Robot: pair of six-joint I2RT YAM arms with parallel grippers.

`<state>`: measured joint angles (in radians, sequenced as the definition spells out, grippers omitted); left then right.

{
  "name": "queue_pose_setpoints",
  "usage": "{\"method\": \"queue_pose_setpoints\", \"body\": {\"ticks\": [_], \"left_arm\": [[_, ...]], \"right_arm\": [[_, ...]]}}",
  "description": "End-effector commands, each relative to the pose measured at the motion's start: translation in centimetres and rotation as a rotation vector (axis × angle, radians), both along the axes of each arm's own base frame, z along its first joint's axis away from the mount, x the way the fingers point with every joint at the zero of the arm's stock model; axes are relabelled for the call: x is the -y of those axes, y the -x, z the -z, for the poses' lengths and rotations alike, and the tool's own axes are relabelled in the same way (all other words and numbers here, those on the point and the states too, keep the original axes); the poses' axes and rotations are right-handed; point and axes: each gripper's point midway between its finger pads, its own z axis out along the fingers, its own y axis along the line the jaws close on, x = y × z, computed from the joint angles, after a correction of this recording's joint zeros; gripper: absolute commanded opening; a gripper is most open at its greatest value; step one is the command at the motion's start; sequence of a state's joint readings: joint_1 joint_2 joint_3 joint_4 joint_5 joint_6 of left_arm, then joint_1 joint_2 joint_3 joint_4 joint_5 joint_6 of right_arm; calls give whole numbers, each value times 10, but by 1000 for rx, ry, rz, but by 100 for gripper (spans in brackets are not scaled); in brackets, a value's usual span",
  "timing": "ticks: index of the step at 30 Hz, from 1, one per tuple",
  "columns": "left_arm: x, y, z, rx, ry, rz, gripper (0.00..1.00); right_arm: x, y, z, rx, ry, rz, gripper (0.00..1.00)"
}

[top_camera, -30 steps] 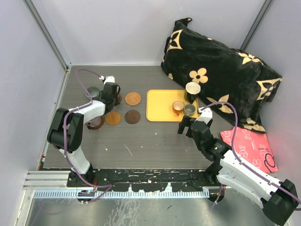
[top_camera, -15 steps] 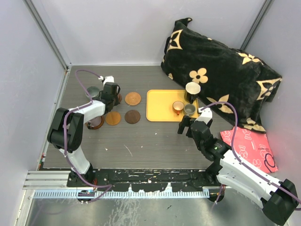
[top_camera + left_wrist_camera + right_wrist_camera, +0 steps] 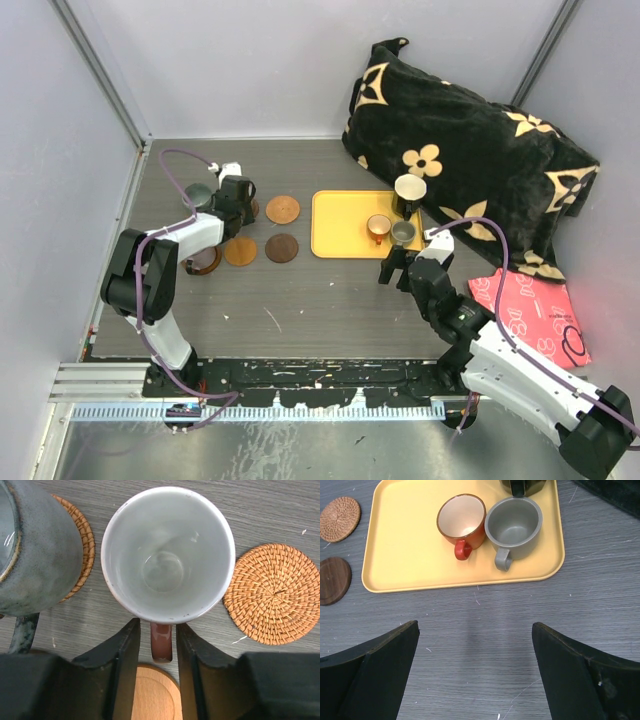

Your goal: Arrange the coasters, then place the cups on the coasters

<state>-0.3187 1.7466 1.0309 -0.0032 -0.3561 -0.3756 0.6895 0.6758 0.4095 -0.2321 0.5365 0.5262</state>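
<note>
In the left wrist view the copper-pink cup [image 3: 167, 555] stands upright, and its reddish handle [image 3: 161, 641] lies between my left gripper's [image 3: 157, 626] fingers with a thin gap on each side, so the gripper is open. What lies under this cup is hidden. The grey-green mug [image 3: 35, 550] sits on a woven coaster [image 3: 82, 540] to its left. Another woven coaster [image 3: 272, 594] lies bare on the right, and a wooden one [image 3: 152, 692] below. My right gripper [image 3: 475, 650] is wide open over bare table, just short of the tiny orange cup [image 3: 461, 519] and the tiny grey cup [image 3: 514, 526].
The yellow tray [image 3: 340, 240] also holds the black cup [image 3: 409, 190] at its back edge. A dark brown coaster [image 3: 282, 247] lies beside the tray, and the purple mug [image 3: 203, 262] stands at the far left. A black flowered cushion [image 3: 470, 150] and a red pouch [image 3: 530, 310] fill the right side.
My left gripper's jaws have parted slightly from the copper-pink cup's handle. The right arm has hardly moved.
</note>
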Motion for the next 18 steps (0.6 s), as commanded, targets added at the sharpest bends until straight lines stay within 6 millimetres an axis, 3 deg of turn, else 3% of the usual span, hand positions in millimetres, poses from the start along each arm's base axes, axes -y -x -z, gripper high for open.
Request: {"method": "queue_pose_setpoints", "body": {"ticks": [1, 10, 18], "left_arm": [[-5, -13, -30, 79, 10, -41, 39], [-5, -4, -56, 127, 23, -50, 46], [4, 16, -84, 179, 34, -43, 48]], "right_arm": [[-1, -4, -16, 53, -46, 13, 100], [-1, -4, -18, 61, -53, 14, 100], [3, -3, -22, 75, -63, 29, 100]]}}
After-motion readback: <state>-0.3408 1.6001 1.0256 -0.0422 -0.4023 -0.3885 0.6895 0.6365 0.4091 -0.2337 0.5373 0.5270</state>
